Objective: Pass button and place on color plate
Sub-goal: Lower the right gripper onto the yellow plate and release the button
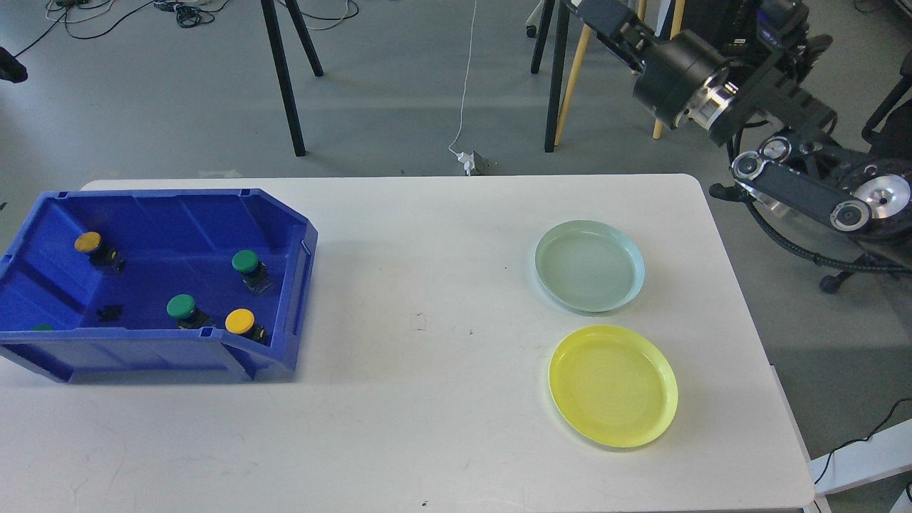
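A blue bin at the table's left holds several push buttons: a yellow one at the back left, a green one, a green one, a yellow one by the front wall, and a green one mostly hidden behind the front wall. A pale green plate and a yellow plate lie empty at the right. My right arm is raised beyond the table's far right corner; its far end is cut by the top edge. A dark tip of my left arm shows at the left edge.
A small black part lies loose in the bin. The white table spans the view. Black stand legs, chair legs and cables are on the floor behind it.
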`<state>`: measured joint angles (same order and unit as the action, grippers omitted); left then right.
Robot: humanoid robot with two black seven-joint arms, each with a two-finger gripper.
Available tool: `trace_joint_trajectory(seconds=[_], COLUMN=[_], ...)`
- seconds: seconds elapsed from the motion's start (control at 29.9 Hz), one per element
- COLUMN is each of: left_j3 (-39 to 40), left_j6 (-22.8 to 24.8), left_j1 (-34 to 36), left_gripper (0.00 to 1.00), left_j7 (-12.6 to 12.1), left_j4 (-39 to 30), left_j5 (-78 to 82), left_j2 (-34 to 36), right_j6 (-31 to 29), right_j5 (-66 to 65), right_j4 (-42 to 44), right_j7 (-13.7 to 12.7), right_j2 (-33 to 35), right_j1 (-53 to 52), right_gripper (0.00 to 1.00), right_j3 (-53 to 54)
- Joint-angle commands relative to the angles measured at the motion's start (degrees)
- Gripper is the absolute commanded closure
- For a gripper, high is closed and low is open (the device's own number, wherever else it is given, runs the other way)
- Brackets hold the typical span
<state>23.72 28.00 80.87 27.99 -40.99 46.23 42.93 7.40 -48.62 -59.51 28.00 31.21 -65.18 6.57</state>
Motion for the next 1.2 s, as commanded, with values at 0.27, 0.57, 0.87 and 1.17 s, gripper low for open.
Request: trace_joint_trajectory(seconds=[0.27, 0.57, 0.87, 1.17], left_j3=[0.9, 0.4, 0.4, 0.3], left_j6=[0.0, 0.0, 0.0, 0.0], left_j1=[1.3, 2.5, 2.4, 2.5], left_gripper=[0.01, 0.01, 0.01, 0.01], left_j7=[0.0, 0.0, 0.0, 0.0], left_j4=[3.5, 4.6, 4.6, 4.7], left_j5=[0.6, 2.0, 2.4, 2.4], left_j2=[-5.7, -9.4, -9.6, -9.4], right_j6=[-4.0, -3.7, -3.1, -3.8], right_j5=[-1.0, -5.2, -5.6, -5.0], right_j4=[-20.9, -28.6, -22.6, -16.6], right_j7=[0.0, 0.0, 0.0, 0.0], right_j2=[14.5, 24.8, 21.7, 16.4], right_j1=[9.6, 22.1, 28.1, 28.3], right_gripper=[0.8, 0.8, 0.75, 0.41], right_j3=[-8.5, -14.5, -14.7, -14.7])
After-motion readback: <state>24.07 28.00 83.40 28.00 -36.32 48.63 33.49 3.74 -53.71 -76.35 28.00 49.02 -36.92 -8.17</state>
